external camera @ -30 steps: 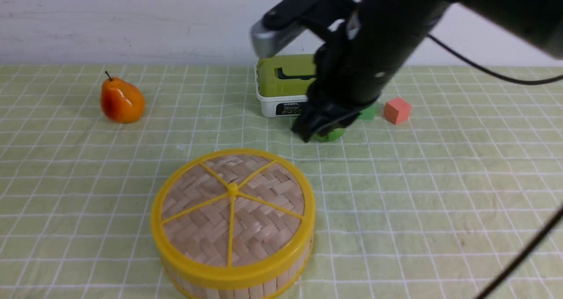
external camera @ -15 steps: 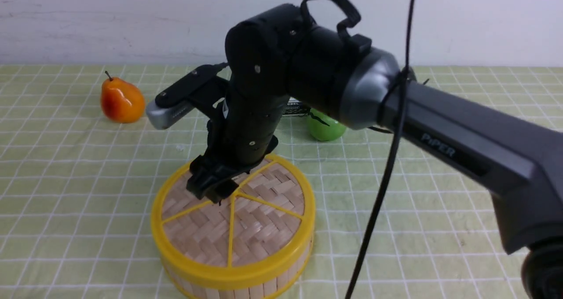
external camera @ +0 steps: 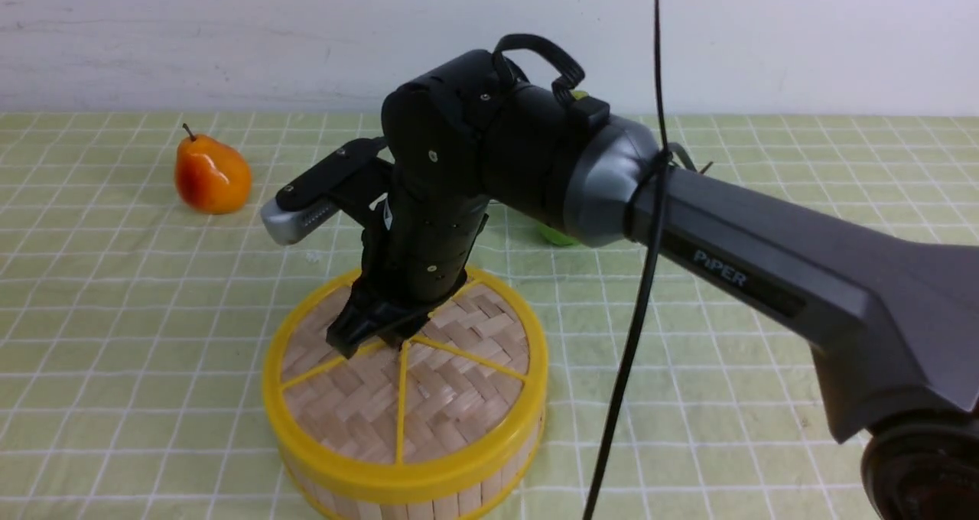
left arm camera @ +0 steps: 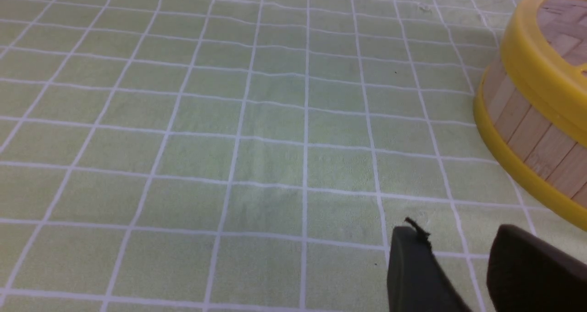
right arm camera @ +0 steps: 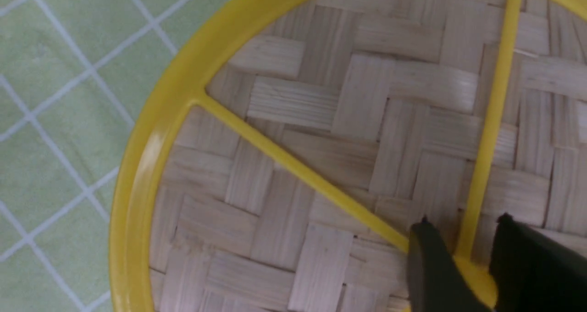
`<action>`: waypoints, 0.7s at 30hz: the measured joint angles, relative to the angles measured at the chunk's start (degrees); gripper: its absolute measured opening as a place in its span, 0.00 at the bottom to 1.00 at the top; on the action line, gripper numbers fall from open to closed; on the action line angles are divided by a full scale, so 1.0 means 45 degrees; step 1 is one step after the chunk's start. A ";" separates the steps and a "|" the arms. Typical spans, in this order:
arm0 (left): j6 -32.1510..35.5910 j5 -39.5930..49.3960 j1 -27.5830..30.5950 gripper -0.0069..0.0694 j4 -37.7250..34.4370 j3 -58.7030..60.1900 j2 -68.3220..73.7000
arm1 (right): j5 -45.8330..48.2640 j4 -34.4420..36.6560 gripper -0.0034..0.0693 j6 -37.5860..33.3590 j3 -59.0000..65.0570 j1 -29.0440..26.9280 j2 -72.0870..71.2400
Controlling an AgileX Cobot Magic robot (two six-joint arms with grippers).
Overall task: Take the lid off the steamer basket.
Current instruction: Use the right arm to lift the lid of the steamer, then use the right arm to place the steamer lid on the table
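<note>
Lid: woven pale bamboo with a thick yellow rim and yellow spokes, this round lid (external camera: 459, 409) is lying flat on top of the steamer basket (external camera: 428, 509), covering it.
Basket: its pale slatted wall is showing beneath the lid, with a yellow band running around its foot. It is sitting upright on the counter, towards the near side and a little left of centre in the front view.
Knob: the small yellow knob (right arm camera: 474, 280) is standing at the middle of the lid, where the spokes are meeting.
Right jaws: the right jaws (right arm camera: 467, 252) are grasping the knob, one finger on each side.
Right arm: the black and grey right arm (external camera: 726, 237) is reaching in from the right and slanting down over the lid.
Left jaws: the left jaws (left arm camera: 463, 252) are standing apart, released, with a gap showing between the fingertips, near the basket.
Pear: an orange-red pear (external camera: 213, 174) with a dark stem is resting beyond the basket and to its left.
Green object: a rounded green object (external camera: 557, 235) is partly hiding behind the right arm.
Counter: a pale green cloth with white grid lines is covering the counter (external camera: 138, 352).
Wall: a whitish wall (external camera: 229, 38) is rising behind everything.
</note>
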 joint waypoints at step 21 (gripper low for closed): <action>0.0000 0.0000 0.0000 0.40 0.0000 0.0000 0.0000 | 0.1629 -0.1871 0.15 0.0048 0.2937 -0.1843 -0.7727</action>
